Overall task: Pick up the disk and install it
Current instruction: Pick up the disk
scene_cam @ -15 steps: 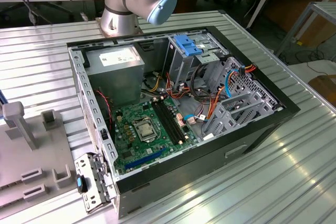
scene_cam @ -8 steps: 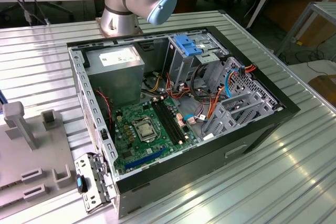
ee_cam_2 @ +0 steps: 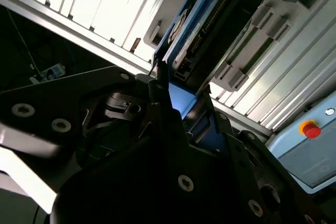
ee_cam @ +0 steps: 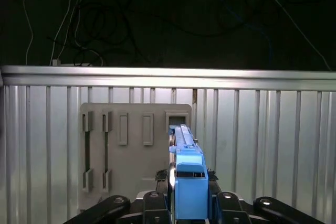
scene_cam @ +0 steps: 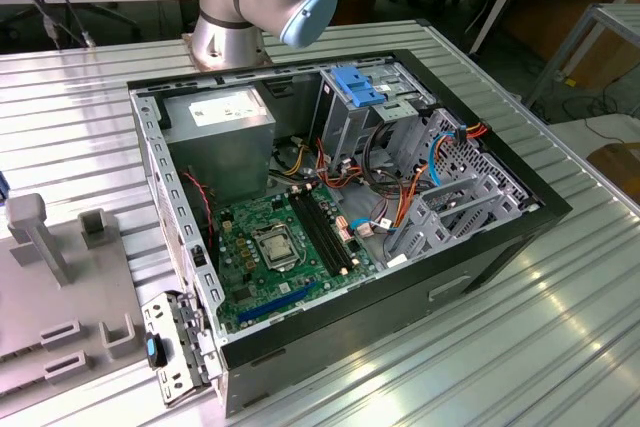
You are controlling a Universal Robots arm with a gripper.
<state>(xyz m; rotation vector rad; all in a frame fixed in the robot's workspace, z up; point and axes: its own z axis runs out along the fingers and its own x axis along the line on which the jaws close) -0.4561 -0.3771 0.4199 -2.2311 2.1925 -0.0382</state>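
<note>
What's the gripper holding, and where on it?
The gripper clamps the dark-grey hard drive in its bright blue plastic carrier frame, gripped at one end of the frame.

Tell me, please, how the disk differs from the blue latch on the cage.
The disk is a dark slab in a bright blue frame; the latch is all light blue plastic. The disk is clamped in the gripper by the grey plate; the latch sits atop the cage inside the case. Both show blue plastic.
</note>
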